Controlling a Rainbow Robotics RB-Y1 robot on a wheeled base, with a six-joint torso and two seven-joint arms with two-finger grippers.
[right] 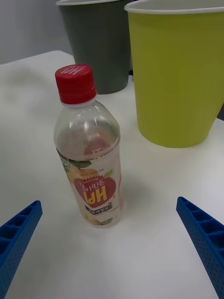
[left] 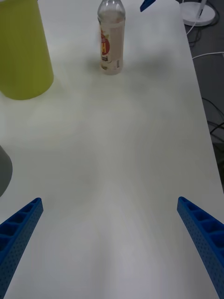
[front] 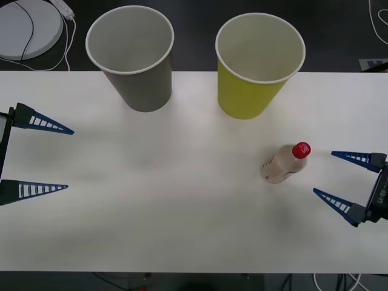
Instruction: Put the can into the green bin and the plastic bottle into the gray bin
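My right gripper [front: 332, 176], fingers spread, faces the plastic bottle [front: 285, 162] standing near the green bin [front: 254, 91]. Bottle appears empty: light, smooth, tippable. Grasp mid-label. Left gripper [front: 63, 159] spread, idle.

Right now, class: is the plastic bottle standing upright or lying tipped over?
Upright. The plastic bottle stands on its base on the table, red cap on top, ahead of the open right hand.

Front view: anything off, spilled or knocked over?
Nothing spilled or tipped. The plastic bottle stands upright and capped near the open right gripper; the gray bin and green bin stand upright. One oddity: the task names a can, and none is on the table. The left gripper waits open.
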